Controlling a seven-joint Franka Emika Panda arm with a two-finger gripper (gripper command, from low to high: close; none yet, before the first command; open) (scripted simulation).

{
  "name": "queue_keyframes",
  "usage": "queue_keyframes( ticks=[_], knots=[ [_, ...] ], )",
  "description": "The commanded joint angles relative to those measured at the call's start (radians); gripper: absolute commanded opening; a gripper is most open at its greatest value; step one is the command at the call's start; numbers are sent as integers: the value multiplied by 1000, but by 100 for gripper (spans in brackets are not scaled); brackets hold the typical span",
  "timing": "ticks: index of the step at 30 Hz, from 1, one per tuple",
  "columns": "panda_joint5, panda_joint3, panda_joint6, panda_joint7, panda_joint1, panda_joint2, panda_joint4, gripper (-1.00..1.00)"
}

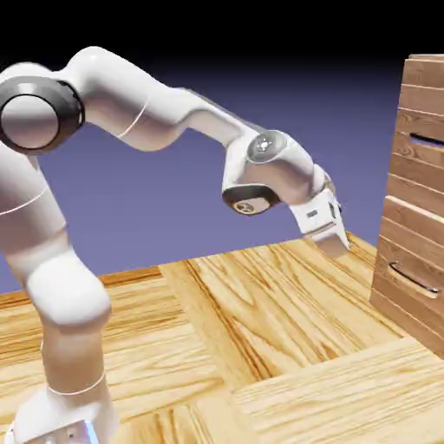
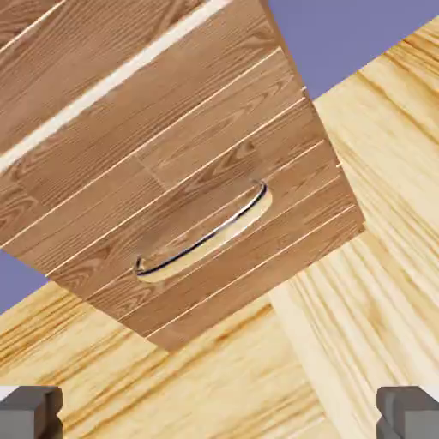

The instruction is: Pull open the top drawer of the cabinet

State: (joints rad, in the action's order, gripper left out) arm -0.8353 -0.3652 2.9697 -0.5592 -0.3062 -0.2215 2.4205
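item, nearest: my gripper [image 2: 219, 411], two grey fingertips [image 2: 30, 410] at the bottom corners of the hand view, spread as wide as they went, nothing between them, nothing held.

item: the table [image 2: 369, 257], pale wood boards, beneath and ahead of my hand, filling the gap between the tips.

item: the cabinet [image 2: 129, 111], reddish-brown horizontal planks, ahead of my hand, well apart from it, standing on the table.

item: a lower drawer front with a thin curved metal bar handle [image 2: 206, 236], straight ahead of my fingers, not touched.

item: the top drawer [image 1: 421, 139], higher on the cabinet than my hand, seen in the exterior view as a plank front with a dark bar handle, shut flush with the front.

item: my gripper [image 1: 334, 236] in the exterior view, angled down toward the cabinet front, short of it.
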Motion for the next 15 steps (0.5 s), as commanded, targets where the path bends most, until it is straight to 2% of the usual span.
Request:
queue_keyframes(
  ticks=[1, 15],
  knots=[
    [-44, -19, -4, 9, -15, 18, -20, 100],
    [-652, -285, -53, 142, -230, 272, -304, 100]
  ],
)
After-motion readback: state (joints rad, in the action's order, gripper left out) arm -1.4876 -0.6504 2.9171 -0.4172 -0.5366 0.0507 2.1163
